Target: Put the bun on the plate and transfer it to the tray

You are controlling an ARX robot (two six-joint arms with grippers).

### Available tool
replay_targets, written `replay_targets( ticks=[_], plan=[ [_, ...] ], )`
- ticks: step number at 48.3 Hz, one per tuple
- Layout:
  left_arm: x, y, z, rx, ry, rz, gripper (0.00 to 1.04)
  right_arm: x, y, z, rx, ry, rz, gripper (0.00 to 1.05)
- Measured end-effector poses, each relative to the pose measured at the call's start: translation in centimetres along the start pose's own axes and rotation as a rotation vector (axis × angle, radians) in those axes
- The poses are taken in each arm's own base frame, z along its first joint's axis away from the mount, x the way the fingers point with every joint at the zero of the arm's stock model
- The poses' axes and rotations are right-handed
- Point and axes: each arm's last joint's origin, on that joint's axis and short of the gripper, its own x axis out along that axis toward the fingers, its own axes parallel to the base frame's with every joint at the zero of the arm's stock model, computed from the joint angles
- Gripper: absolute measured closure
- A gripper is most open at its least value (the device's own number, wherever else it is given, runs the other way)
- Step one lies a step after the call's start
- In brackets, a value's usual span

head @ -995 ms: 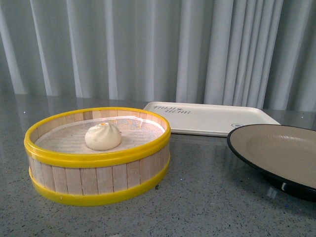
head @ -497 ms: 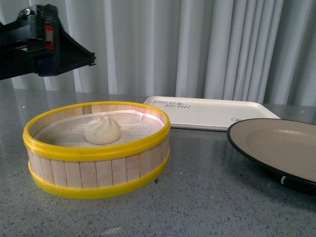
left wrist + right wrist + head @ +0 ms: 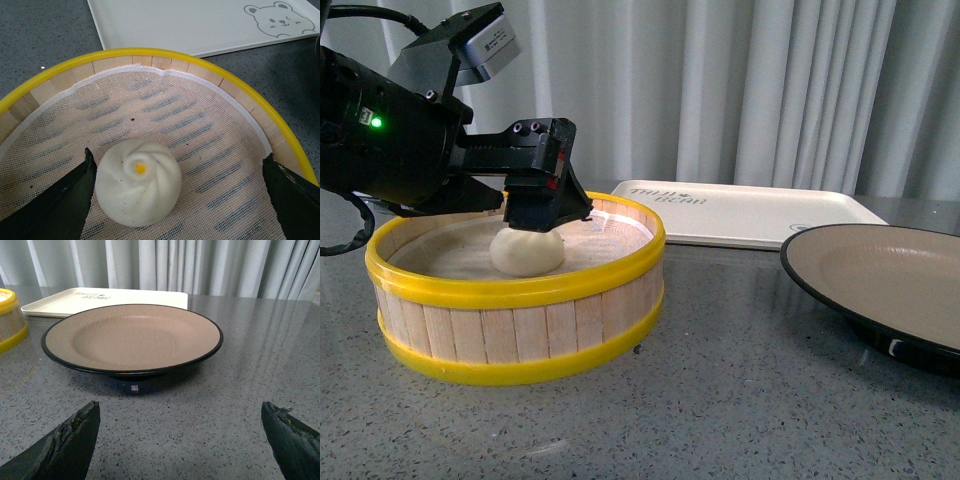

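Note:
The white pleated bun (image 3: 527, 252) lies on the cloth inside the round steamer. My left gripper (image 3: 545, 212) hangs just above it, open. In the left wrist view the bun (image 3: 137, 182) sits close against one finger (image 3: 65, 200), with a wide gap to the other finger, and is not held. The black-rimmed beige plate (image 3: 840, 312) stands at the right with nothing on it. My right gripper (image 3: 180, 407) is open low over the table in front of the plate (image 3: 132, 335), and it does not show in the front view. The cream tray (image 3: 750, 225) lies at the back.
The wooden steamer with yellow rims (image 3: 520, 330) stands at the left, its wall (image 3: 150, 52) ringing the bun. The tray (image 3: 200, 25) lies just behind it. Grey speckled tabletop (image 3: 740, 400) spreads in front, and pale curtains hang behind.
My left arm came in from the upper left and dropped over the steamer; its open gripper now sits just above the bun. Bun, plate and tray have stayed in place.

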Motion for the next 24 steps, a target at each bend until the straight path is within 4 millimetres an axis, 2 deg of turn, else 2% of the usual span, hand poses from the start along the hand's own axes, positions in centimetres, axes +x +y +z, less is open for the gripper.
replay_targets(
  ticks=[15,24],
  plan=[
    [0.7,-0.9,0.7,0.049,-0.022,0.059,0.07,0.0,0.0,0.0,0.000,0.000,0.000,0.08],
    [1.9,-0.9,-0.1,0.081,0.025,0.085,0.07,0.0,0.0,0.0,0.000,0.000,0.000,0.08]
  ],
)
